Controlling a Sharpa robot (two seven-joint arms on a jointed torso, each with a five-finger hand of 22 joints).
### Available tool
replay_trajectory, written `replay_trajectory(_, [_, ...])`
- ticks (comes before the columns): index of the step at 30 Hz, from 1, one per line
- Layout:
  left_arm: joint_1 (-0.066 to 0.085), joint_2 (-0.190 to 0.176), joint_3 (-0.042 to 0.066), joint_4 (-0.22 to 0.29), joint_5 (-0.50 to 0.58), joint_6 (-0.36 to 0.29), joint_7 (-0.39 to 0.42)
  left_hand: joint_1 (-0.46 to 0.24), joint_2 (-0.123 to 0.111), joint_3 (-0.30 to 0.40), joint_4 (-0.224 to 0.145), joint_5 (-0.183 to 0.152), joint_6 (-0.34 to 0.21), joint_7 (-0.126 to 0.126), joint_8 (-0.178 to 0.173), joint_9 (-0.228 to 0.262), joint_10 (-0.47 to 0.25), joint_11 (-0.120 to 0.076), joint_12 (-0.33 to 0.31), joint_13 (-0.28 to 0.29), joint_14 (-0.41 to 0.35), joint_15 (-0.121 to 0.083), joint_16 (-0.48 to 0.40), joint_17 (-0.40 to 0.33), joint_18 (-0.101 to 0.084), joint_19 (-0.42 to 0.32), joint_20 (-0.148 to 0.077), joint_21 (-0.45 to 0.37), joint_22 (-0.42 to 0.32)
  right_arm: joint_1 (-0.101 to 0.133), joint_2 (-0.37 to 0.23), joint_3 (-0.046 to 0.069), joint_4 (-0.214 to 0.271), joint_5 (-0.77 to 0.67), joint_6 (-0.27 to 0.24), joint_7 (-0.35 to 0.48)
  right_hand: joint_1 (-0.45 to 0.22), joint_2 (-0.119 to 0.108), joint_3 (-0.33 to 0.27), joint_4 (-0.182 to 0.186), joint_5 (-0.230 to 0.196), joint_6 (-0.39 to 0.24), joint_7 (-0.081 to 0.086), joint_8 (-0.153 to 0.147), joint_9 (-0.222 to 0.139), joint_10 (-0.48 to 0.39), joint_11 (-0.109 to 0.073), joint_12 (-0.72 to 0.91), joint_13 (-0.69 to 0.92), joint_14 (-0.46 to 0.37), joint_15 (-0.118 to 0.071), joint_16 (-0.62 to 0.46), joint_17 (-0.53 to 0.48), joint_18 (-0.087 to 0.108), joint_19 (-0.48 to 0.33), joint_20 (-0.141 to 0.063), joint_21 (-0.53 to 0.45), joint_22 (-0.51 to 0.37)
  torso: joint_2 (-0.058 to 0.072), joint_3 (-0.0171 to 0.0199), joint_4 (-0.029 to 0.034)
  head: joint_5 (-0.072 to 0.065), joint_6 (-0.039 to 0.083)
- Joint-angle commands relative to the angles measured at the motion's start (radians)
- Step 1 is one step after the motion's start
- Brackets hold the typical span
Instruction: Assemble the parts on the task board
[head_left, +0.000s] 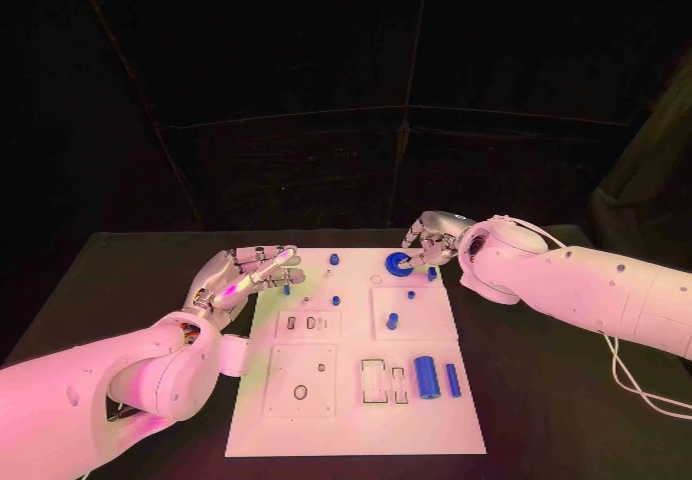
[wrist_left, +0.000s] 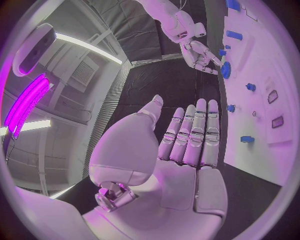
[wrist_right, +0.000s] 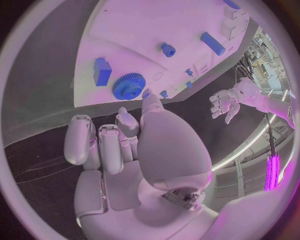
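The white task board (head_left: 353, 410) lies in the middle of the black table. A blue gear (head_left: 398, 263) sits near its far edge, with a small blue block (head_left: 431, 272) beside it. My right hand (head_left: 430, 238) hovers just behind the gear, fingers pointing down at it and holding nothing. In the right wrist view its thumb tip (wrist_right: 150, 96) is close to the gear (wrist_right: 129, 85) and the block (wrist_right: 102, 71). My left hand (head_left: 245, 275) is at the board's far left edge, empty; its fingers (wrist_left: 194, 130) are stretched out straight. Two blue cylinders (head_left: 427, 376) lie at the near right.
Small blue pegs (head_left: 333, 259) (head_left: 336, 299) (head_left: 392, 321) stand on the board's far half. Recessed plates with slots (head_left: 300, 380) fill the near left. Black table (head_left: 577, 420) surrounds the board, and a cable (head_left: 635, 385) trails from my right arm.
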Motion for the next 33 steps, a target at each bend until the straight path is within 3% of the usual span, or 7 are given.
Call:
replay_trajectory(1, [0.001,0.001,0.001,0.001,-0.006,0.015,0.004,0.003,0.006,-0.001,-0.008,0.004,0.000,0.014,-0.006,-0.001,0.000,0.000,-0.005,-0.001,0.001,0.006,-0.004,-0.001,0.005,0.002,0.004,-0.004,-0.001,0.002,0.007,0.001,-0.006,-0.058,0.040,-0.002,0.013,0.002,0.001,-0.012,-0.014,0.009,-0.002,0.005,0.000,0.021,-0.003,0.049,0.055,0.063,0.002,0.010,0.031,-0.013,0.009,0.002,0.007,0.006,-0.001,-0.0008,0.0004,-0.001,-0.002])
replay_trajectory(17, [0.001,0.001,0.001,-0.001,-0.006,0.017,0.001,0.004,0.007,0.000,-0.009,0.004,0.000,0.014,-0.007,-0.001,0.000,-0.001,-0.006,-0.001,0.001,0.006,-0.005,-0.001,0.005,0.002,0.004,-0.004,-0.002,0.001,0.040,0.000,-0.036,-0.104,0.086,-0.009,0.031,0.020,0.012,-0.036,-0.026,0.025,-0.008,0.008,-0.001,0.058,-0.007,0.142,0.160,0.069,0.000,0.029,0.074,-0.017,0.021,0.000,0.017,0.028,0.000,-0.0001,-0.0005,0.000,-0.007])
replay_trajectory(33, [0.001,0.000,0.001,-0.001,-0.006,0.018,-0.002,0.007,0.008,0.001,-0.012,0.004,0.001,0.014,-0.008,-0.001,0.000,-0.001,-0.006,-0.001,0.002,0.006,-0.006,-0.001,0.006,0.002,0.004,-0.005,-0.003,0.001,0.056,0.000,-0.056,-0.126,0.124,-0.020,0.072,0.066,0.069,-0.085,-0.057,0.063,-0.011,0.012,-0.001,0.079,-0.011,0.188,0.218,0.072,-0.003,0.038,0.099,-0.021,0.034,-0.003,0.028,0.051,0.000,-0.0005,-0.0004,-0.003,-0.012])
